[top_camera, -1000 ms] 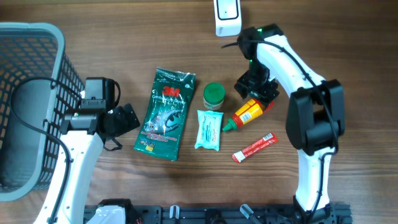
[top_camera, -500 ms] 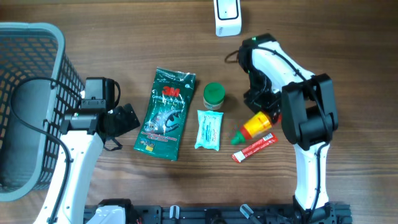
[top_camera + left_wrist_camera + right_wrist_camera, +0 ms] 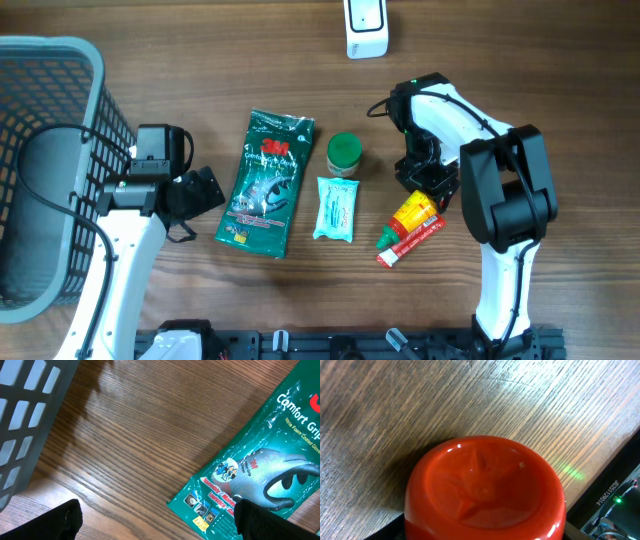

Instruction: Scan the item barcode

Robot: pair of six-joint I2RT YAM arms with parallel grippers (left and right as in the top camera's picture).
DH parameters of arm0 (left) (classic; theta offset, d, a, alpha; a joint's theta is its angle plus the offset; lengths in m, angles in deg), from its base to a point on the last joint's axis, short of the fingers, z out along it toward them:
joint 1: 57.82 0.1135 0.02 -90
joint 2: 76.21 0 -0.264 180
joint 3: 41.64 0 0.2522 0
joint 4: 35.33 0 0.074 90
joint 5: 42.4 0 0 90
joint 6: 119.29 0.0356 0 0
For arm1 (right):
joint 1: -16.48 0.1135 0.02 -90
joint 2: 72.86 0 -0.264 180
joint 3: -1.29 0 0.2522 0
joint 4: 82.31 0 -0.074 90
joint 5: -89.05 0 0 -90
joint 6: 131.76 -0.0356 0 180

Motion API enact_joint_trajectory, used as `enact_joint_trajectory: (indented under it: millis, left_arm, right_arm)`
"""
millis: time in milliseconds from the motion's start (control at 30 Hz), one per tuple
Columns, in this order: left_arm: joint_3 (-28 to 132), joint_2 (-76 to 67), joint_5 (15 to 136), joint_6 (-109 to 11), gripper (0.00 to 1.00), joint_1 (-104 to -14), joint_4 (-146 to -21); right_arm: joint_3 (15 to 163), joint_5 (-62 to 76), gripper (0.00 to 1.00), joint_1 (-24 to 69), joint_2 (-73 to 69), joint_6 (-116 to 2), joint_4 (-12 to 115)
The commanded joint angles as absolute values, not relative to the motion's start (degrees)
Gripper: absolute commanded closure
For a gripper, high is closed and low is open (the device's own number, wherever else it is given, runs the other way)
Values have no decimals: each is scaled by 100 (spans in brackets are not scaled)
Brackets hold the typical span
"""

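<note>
A red and yellow squeeze bottle (image 3: 413,214) with a green cap lies tilted on the table, cap toward the lower left. My right gripper (image 3: 427,180) is closing on its red base end. That red base (image 3: 482,487) fills the lower middle of the right wrist view, with dark fingers low on both sides of it. No barcode shows on it. The white scanner (image 3: 366,26) stands at the table's far edge. My left gripper (image 3: 162,525) hangs open over bare wood, its right finger (image 3: 262,520) above the corner of a green glove pack (image 3: 260,467).
A grey basket (image 3: 50,170) stands at the left. The green glove pack (image 3: 267,182), a green-lidded jar (image 3: 344,153) and a white-teal wipes pack (image 3: 336,208) lie mid-table. A red tube (image 3: 410,241) lies against the bottle's cap end.
My right gripper has moved the bottle down and to the right, turning it; the bottle now lies beside the red tube. The left arm has not moved.
</note>
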State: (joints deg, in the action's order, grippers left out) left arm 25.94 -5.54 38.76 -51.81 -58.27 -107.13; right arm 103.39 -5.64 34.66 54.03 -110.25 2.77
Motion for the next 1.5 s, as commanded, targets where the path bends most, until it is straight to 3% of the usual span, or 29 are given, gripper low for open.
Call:
enact_joint_trajectory:
  millis: [0, 33, 67, 133, 500, 633, 700, 733, 800, 833, 900, 967, 1133, 1333, 1467]
  left_arm:
    - [2557, -613, 3905, -5068, 0, -5792, -10713]
    - [2557, -613, 3905, -5068, 0, -5792, -10713]
    - [2557, -613, 3905, -5068, 0, -5792, -10713]
    - [2557, -613, 3905, -5068, 0, -5792, -10713]
    - [2557, -613, 3905, -5070, 0, -5792, -10713]
    - [2557, -613, 3905, -5068, 0, -5792, -10713]
    - [2557, -613, 3905, -5068, 0, -5792, -10711]
    - [2557, -613, 3905, -5068, 0, -5792, -10713]
    - [2557, -613, 3905, -5070, 0, -5792, -10713]
    - [2557, -613, 3905, -5070, 0, -5792, -10713]
    - [2557, -613, 3905, -5068, 0, -5792, -10713]
    - [2557, -613, 3905, -5068, 0, -5792, -10713]
    - [2557, -613, 3905, -5070, 0, -5792, -10713]
    - [2557, -613, 3905, -5070, 0, -5792, -10713]
    - [2557, -613, 3905, -5070, 0, -5792, -10711]
  right_arm:
    - [10129, 81, 56, 3485, 6000, -10916, 631]
    - [10129, 188, 65, 3487, 6000, -10916, 607]
    - [10131, 330, 65, 3490, 6000, -10918, 589]
    - [10131, 689, 60, 3472, 6000, -10769, 565]
    - [10679, 1202, 55, 3061, 5338, -10785, -18]
    - [10811, 2122, 54, 2908, 4986, -10765, -451]
    - [10808, 3246, 50, 2814, 4920, -10030, -842]
    - [10808, 3786, 52, 2795, 4920, -9478, -844]
    - [10808, 4852, 68, 2786, 4920, -8704, -842]
    - [10808, 5156, 69, 2786, 4920, -8533, -844]
    - [10808, 5923, 61, 2786, 4920, -8090, -842]
    - [10808, 6791, 59, 2786, 4920, -7460, -842]
    - [10808, 7998, 48, 2786, 4920, -7174, -842]
    - [10808, 7923, 50, 2777, 4920, -6710, -678]
    - [10808, 5912, 54, 2670, 4920, -7001, 303]
